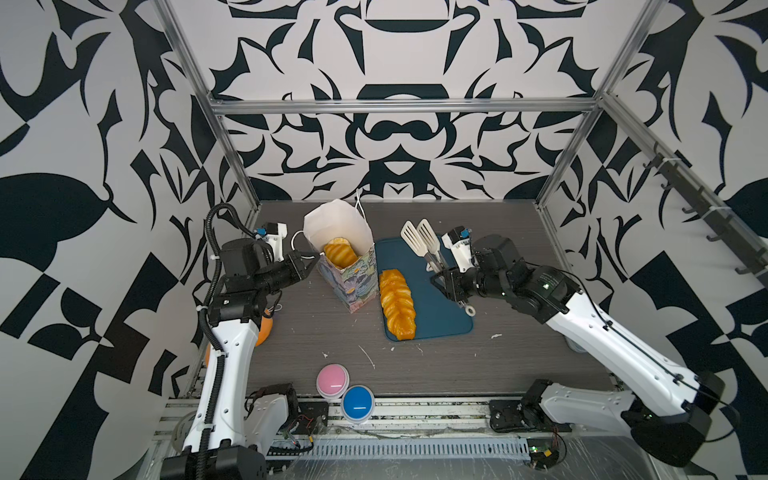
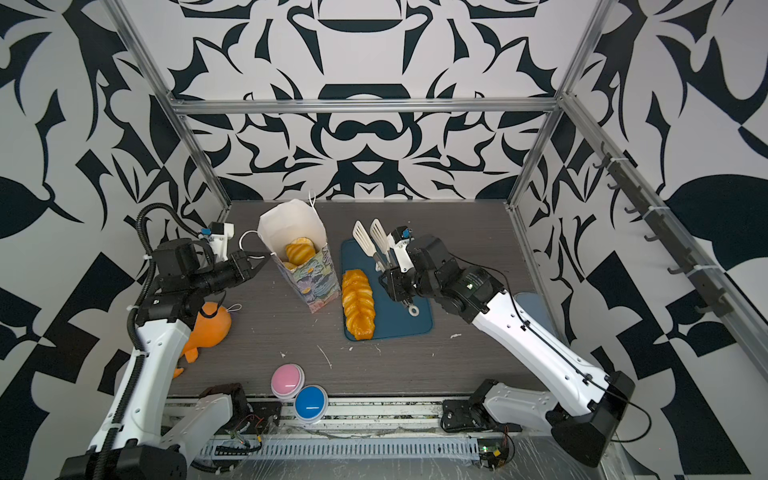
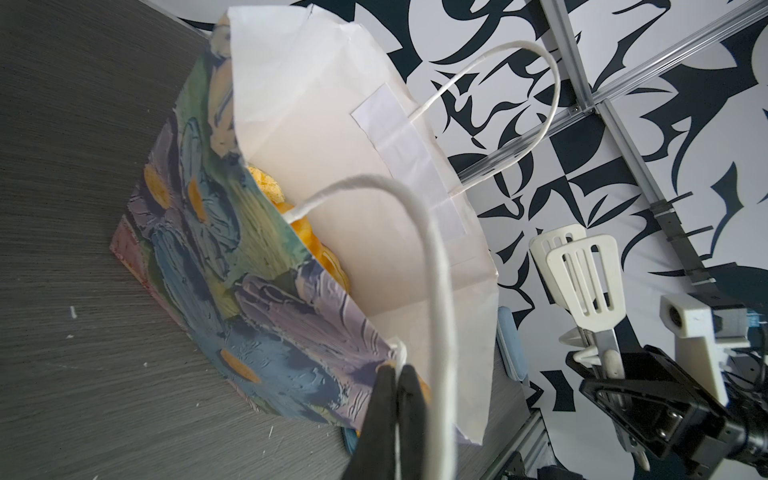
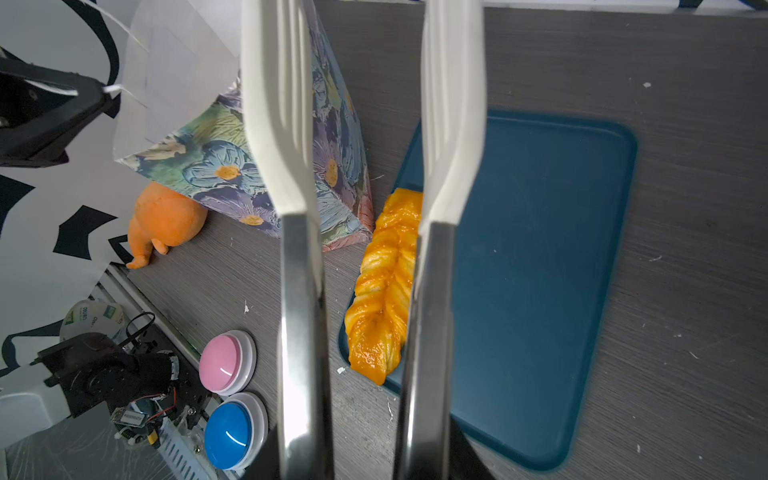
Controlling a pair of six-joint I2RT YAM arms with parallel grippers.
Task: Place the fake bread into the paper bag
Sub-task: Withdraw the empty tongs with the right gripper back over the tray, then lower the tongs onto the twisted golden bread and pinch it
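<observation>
- Left claw [image 1: 312, 266] pinched shut on the handle of the tall floral paper bag [image 1: 353, 286].
- Right claw [image 1: 441, 279] clasped white slotted tongs [image 1: 410, 237], empty.
- Next, likely: tongs straddle the glossy braided loaf [image 1: 397, 305].

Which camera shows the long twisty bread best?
A top view: the whole loaf lies bare along the left edge of the tray. The right wrist view is closer, but the tongs cross in front and hide part of it. The left wrist view does not show it.
</observation>
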